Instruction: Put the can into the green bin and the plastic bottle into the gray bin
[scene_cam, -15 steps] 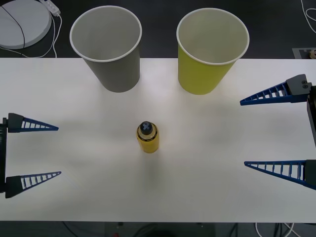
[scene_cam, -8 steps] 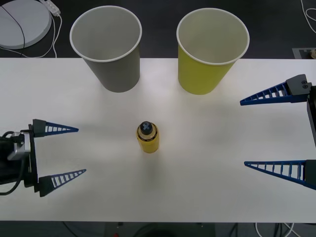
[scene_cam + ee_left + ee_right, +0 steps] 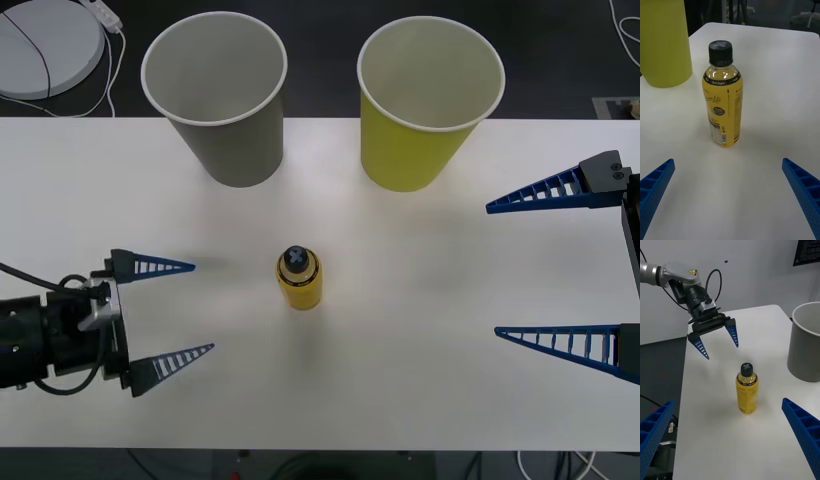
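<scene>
The plastic bottle [image 3: 299,282] [image 3: 747,393] [image 3: 721,108], clear with yellow contents and a black cap, stands upright mid-table. Behind it stand the gray bin [image 3: 225,110] [image 3: 805,348] on the left and the green bin [image 3: 420,120] [image 3: 664,45] on the right, both upright with pale insides. My left gripper [image 3: 204,307] [image 3: 722,352] [image 3: 728,162] is open, low over the table just left of the bottle, fingers pointing at it. My right gripper [image 3: 492,271] [image 3: 728,401] hangs open at the table's right side, well clear of the bottle. The can is out of view.
A white round disc [image 3: 45,45] with a cable lies on the floor beyond the table's far left corner. The white table [image 3: 400,380] has bare surface around the bottle and along its front edge.
My left gripper has advanced rightward across the table toward the bottle, staying open. The right gripper, the bottle and both bins have not moved.
</scene>
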Controlling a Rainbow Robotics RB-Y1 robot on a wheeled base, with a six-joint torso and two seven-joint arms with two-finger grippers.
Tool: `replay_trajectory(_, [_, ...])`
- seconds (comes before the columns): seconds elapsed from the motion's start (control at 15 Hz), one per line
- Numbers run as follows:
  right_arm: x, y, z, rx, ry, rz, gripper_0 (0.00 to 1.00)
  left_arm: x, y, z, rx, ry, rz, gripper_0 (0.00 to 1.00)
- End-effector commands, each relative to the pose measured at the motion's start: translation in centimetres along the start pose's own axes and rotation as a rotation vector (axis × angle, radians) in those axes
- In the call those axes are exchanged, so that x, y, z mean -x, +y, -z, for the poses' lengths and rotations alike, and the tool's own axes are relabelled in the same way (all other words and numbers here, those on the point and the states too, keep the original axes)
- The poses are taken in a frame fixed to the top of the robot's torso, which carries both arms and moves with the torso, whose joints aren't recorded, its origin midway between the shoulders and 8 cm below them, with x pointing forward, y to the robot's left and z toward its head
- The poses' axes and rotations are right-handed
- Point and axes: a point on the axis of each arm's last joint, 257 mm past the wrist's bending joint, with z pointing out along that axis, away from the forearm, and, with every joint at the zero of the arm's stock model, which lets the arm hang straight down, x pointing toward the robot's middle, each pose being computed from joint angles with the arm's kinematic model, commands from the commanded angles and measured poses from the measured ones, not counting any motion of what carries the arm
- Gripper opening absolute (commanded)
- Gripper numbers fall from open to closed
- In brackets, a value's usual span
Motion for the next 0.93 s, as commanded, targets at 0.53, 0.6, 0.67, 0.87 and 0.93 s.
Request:
replay_trajectory(0.53, [0.0, 0.0, 0.0, 0.0, 0.0, 0.0, 1.0, -0.3, -0.6, -4.0, 0.07, -0.021, 0.042, 1.0])
replay_trajectory(0.6, [0.0, 0.0, 0.0, 0.0, 0.0, 0.0, 1.0, -0.1, -0.9, -4.6, 0.064, -0.027, 0.044, 1.0])
replay_trajectory(0.67, [0.0, 0.0, 0.0, 0.0, 0.0, 0.0, 1.0, 0.1, -1.0, -4.9, 0.061, -0.032, 0.046, 1.0])
replay_trajectory(0.87, [0.0, 0.0, 0.0, 0.0, 0.0, 0.0, 1.0, 0.9, -0.9, -6.4, 0.065, -0.044, 0.04, 1.0])
replay_trajectory(0.93, [0.0, 0.0, 0.0, 0.0, 0.0, 0.0, 1.0, 1.1, -0.8, -6.8, 0.068, -0.047, 0.041, 1.0])
